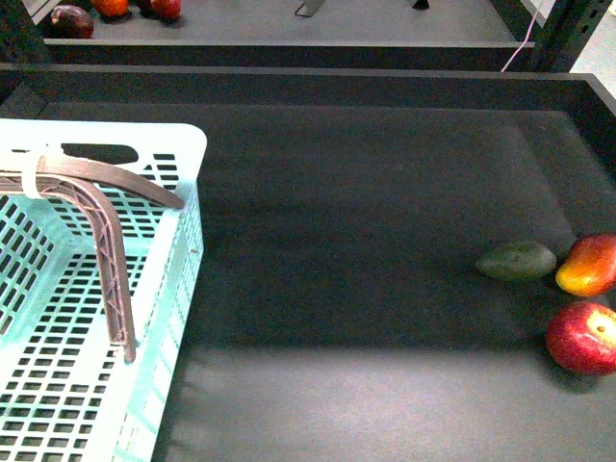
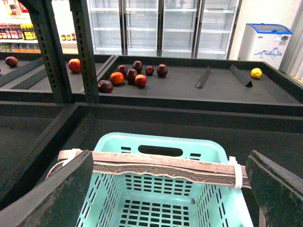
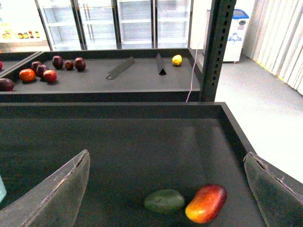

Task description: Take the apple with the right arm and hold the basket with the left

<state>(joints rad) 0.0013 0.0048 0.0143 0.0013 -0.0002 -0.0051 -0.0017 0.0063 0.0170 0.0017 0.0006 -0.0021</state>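
The deep red apple [image 1: 584,337] lies at the right edge of the dark tray in the front view; the right wrist view does not show it. The pale mint basket [image 1: 58,385] fills the lower left, its brown swing handle [image 1: 106,250] raised and tied with a white strap. Neither arm shows in the front view. My left gripper [image 2: 170,189] is open above the basket [image 2: 161,208], its fingers straddling the brown handle [image 2: 161,168]. My right gripper [image 3: 165,189] is open above the tray with nothing between its fingers.
A dark green oval fruit [image 1: 518,261] [image 3: 164,201] and a red-orange mango-like fruit [image 1: 588,265] [image 3: 206,203] lie just behind the apple. The tray's raised wall [image 1: 289,87] runs along the back. Further shelves hold several fruits [image 2: 132,75].
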